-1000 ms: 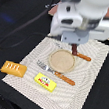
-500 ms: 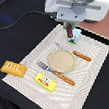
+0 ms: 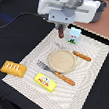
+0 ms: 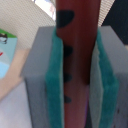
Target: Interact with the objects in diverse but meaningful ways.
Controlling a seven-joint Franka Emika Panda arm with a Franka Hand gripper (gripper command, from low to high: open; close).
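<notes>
Holding the dark brown sausage (image 4: 75, 60) tight, the gripper (image 3: 61, 31) hangs above the far end of the striped mat (image 3: 90, 71), just beside the small white-and-blue carton (image 3: 73, 36). In the wrist view the green pads (image 4: 54, 82) squeeze the sausage on both sides, and it stands straight up and down. It looks like a stiff, light toy (smooth too, so it might slip), and the middle is a good place to hold it.

The round tan plate (image 3: 62, 60) sits in the middle of the mat, with a fork (image 3: 55, 72) at one edge and a knife (image 3: 82, 56) at the other. An orange ridged bread block (image 3: 13, 68) and a flat yellow red-labelled box (image 3: 45, 81) lie nearer the camera. The mat is flat, on a dark table (image 3: 12, 38) with lots of room.
</notes>
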